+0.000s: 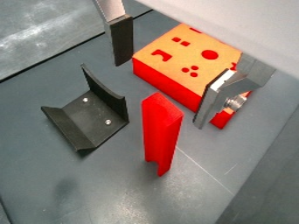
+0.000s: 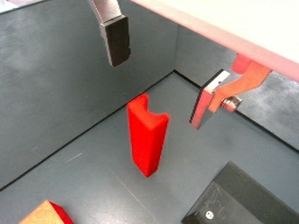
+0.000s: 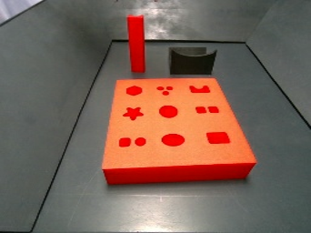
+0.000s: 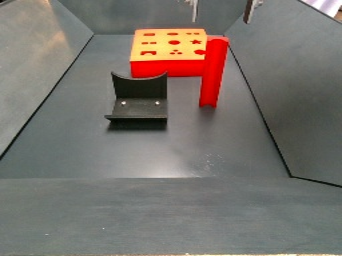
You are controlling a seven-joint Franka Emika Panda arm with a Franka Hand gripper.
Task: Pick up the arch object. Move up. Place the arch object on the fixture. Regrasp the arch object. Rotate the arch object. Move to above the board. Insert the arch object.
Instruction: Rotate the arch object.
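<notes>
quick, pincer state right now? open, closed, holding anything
Pincer: open and empty, hovering above the upright arch object, fingers spread wide and touching nothing.

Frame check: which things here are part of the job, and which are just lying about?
Part of the job:
- arch object, standing upright on the floor
- fixture, beside it, nothing on it
- board
- gripper, open, above the arch object, holding nothing

Just lying about:
- no loose extras to be seen; only the grey floor
</notes>
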